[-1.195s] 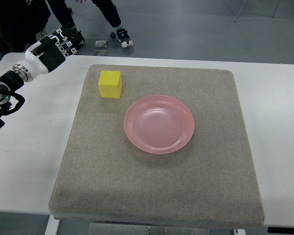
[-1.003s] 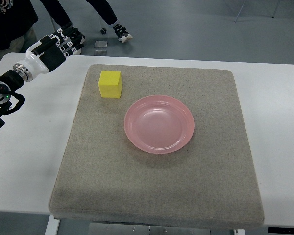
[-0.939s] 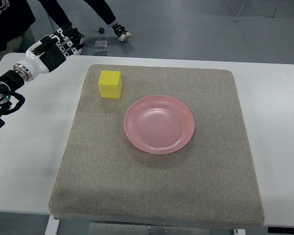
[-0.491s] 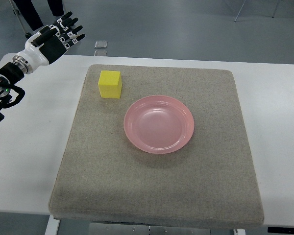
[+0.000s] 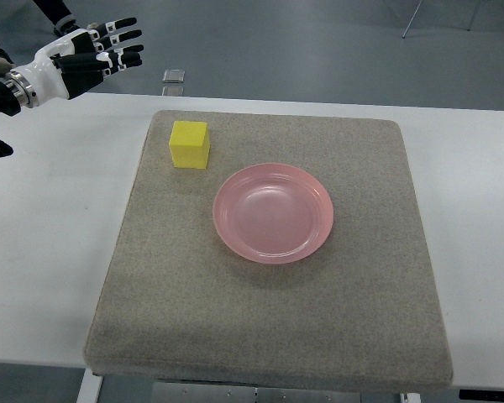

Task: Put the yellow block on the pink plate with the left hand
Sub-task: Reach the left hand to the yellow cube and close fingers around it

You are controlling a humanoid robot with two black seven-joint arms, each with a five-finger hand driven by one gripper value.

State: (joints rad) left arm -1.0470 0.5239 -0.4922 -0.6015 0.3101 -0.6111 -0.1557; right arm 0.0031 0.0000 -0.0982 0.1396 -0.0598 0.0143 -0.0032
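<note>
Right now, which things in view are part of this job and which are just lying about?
Part of the job:
yellow block, on the mat, not grasped
pink plate, empty, apart from the block
left hand, fingers spread, over the table's far left corner

Just lying about:
grey mat
white table
small metal object on the floor beyond the table

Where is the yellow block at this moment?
In the top view, the yellow block sits on the grey mat's far-left part, just up-left of the pink plate, not touching it.
</note>
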